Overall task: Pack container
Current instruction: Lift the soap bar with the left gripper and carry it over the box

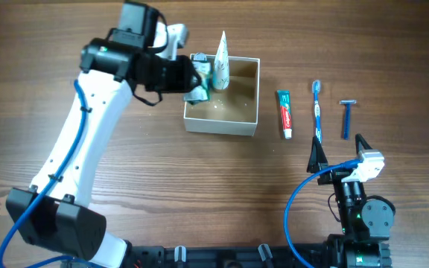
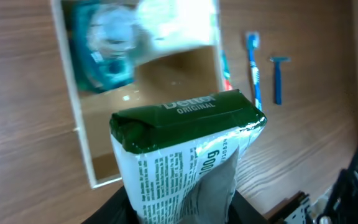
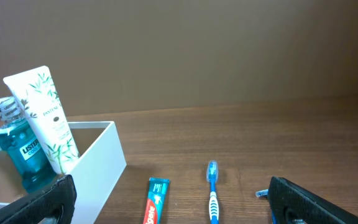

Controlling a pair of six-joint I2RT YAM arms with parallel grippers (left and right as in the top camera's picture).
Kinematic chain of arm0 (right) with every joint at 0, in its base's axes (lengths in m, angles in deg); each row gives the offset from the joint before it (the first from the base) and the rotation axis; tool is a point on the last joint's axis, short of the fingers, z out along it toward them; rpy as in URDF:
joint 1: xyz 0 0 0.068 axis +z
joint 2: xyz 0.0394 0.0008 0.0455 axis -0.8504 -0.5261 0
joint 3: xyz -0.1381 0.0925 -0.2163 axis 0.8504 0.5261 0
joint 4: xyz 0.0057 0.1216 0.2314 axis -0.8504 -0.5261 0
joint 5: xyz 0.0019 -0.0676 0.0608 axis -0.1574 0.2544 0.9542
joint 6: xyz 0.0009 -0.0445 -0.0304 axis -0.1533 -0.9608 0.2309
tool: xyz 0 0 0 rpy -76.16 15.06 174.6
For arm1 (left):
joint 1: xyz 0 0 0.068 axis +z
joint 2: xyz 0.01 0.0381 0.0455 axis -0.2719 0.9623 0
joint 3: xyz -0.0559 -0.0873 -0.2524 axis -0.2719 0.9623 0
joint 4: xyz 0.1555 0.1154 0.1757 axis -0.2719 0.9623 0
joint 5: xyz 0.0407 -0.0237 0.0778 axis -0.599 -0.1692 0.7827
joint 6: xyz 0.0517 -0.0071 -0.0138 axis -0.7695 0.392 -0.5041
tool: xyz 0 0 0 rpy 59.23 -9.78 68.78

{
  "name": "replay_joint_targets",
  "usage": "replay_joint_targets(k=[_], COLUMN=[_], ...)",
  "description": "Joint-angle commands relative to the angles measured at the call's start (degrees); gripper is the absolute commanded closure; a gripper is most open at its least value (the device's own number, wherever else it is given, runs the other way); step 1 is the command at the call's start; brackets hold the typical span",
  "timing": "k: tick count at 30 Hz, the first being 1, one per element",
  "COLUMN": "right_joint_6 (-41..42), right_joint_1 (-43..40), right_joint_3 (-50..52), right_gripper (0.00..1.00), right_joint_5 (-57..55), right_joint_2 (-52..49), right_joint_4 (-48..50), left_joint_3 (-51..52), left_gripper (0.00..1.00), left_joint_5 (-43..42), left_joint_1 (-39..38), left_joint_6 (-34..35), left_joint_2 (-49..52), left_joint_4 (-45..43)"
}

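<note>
Closest to the lens was a green-and-white soap packet (image 2: pixel 185 155), its folded green top marked "Original". The left end effector (image 1: pixel 191 80) was closed on its lower end and held it over the left wall of the container (image 1: pixel 222 125); the fingers themselves were mostly hidden behind the packet.

The container sat on the wooden tabletop (image 1: pixel 214 193) toward the far edge, about midway between the left and right edges. Its white walls framed a tan floor, much of it bare. In its far left corner a white tube (image 1: pixel 222 63) stood on its cap, leaning a little, with a blue mouthwash bottle (image 3: pixel 23 155) touching it.

Between the container and the right edge, three things lay flat in a row, apart from one another: a toothpaste tube (image 1: pixel 284 113) just beside the container, then a blue toothbrush (image 1: pixel 317 112), then a blue razor (image 1: pixel 346 119).

Nearer the front edge, on the right side, the right end effector (image 1: pixel 341 152) hung with its fingers spread wide, gripping nothing, short of the toothbrush and razor.
</note>
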Motion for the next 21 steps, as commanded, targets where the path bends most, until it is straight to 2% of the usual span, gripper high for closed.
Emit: replay_joint_targets(k=[1,12,18,21], right_joint_6=[-0.2,-0.2,-0.2,-0.2], right_joint_1=[0.2,0.2,0.2,0.2], right_joint_3=[0.1,0.1,0.1,0.1], right_gripper=[0.0,0.0,0.0,0.0], right_joint_5=[0.0,0.0,0.0,0.0], right_joint_2=[0.1,0.1,0.1,0.1], right_joint_4=[0.2,0.2,0.2,0.2], left_joint_3=[-1.2,-1.2,-1.2,-1.2], left_gripper=[0.64,0.62,0.54,0.53], left_joint_5=[-1.3,-1.4,-1.8,-1.8], left_joint_1=[-1.5,-1.8,-1.9,-2.3], left_joint_6=[-2.3,-2.6,-2.6,-2.6], left_joint_2=[0.6,5.0,6.7,6.7], left_joint_4=[-1.4,-1.9,-1.8,-1.9])
